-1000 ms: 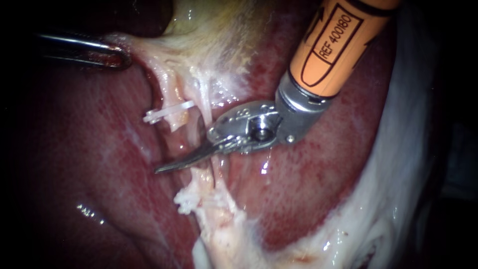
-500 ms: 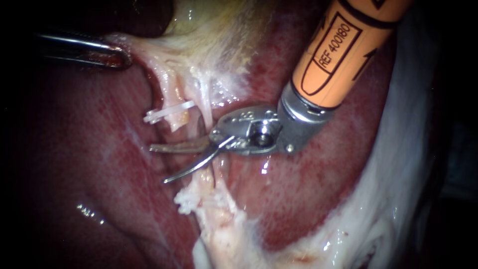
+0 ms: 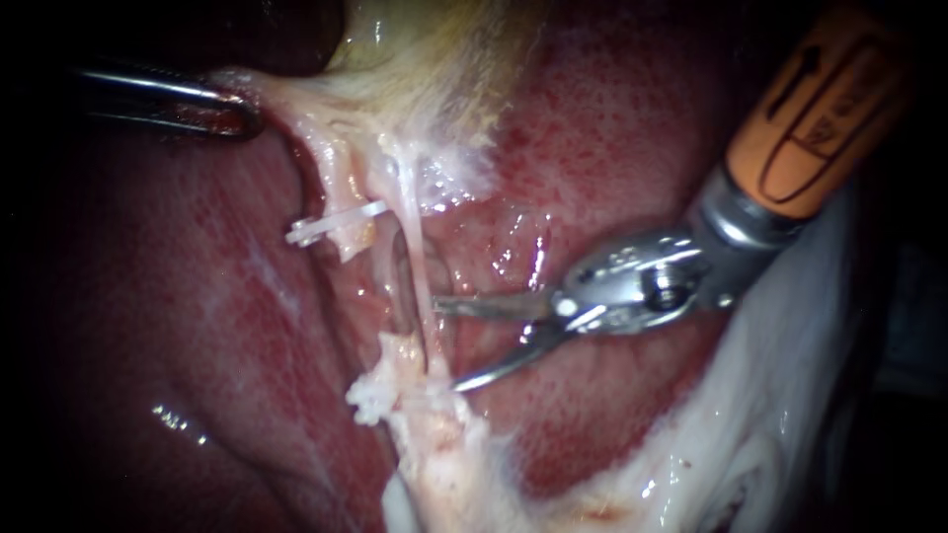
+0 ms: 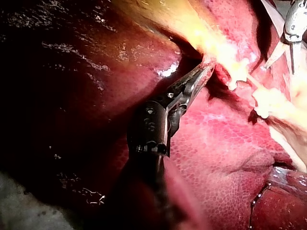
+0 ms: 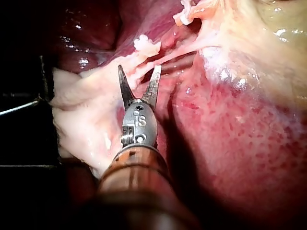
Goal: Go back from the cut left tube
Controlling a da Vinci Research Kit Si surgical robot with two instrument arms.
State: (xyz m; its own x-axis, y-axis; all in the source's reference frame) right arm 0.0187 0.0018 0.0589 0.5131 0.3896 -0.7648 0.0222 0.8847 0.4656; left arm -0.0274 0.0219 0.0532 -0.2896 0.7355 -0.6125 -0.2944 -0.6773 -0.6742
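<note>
the cut left tube [image 3: 346,192] lies left of centre in the endoscope view. its upper stump carries a white clip [image 3: 331,226], and its lower stump [image 3: 378,393] sits frayed, well apart from it across an open gap. just right of that gap a thin pale strand [image 3: 419,262] runs intact from top to bottom.

the right instrument [image 3: 448,345] was across the tube's line with its pincer closed a second ago. half a second ago the pincer had opened in the same place. now the whole tip has slid back to the right over the liver [image 3: 612,128]. its pincer is open and holds nothing. the upper blade's tip is close against the thin strand, and i can't tell whether it touches; the lower blade's tip sits beside the lower stump.

i judge the retreat under way but unfinished, and that strand is the thing to spare as the blades clear it.

the left instrument [image 3: 183,104] has not shifted. its pincer is clamped on pale tissue [image 3: 286,99] below the gallbladder [image 3: 425,39] and holds it taut.
</note>
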